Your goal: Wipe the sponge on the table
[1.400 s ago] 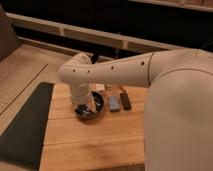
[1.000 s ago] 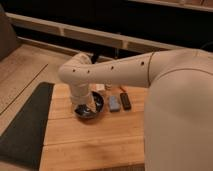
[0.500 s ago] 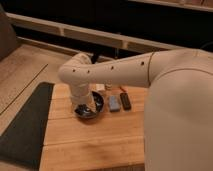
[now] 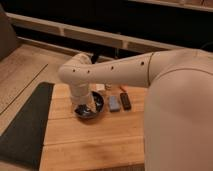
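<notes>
— So, where is the sponge (image 4: 114,103)?
— Flat on the tabletop (image 4: 100,142), just beside the bowl (image 4: 98,101). The pincer (image 4: 84,108) hangs over that bowl; open or closed, I cannot tell.
— Risks?
— Probably seizing the black bar (image 4: 125,101) beyond the sponge, or tipping the bowl. One sponge, one bar, one bowl.

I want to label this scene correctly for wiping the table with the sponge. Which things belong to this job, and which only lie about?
For the job:
sponge, right of the bowl
table
hand, down at the bowl

Lying about:
dark bowl
black bar, beside the sponge
dark mat, left of the table
</notes>
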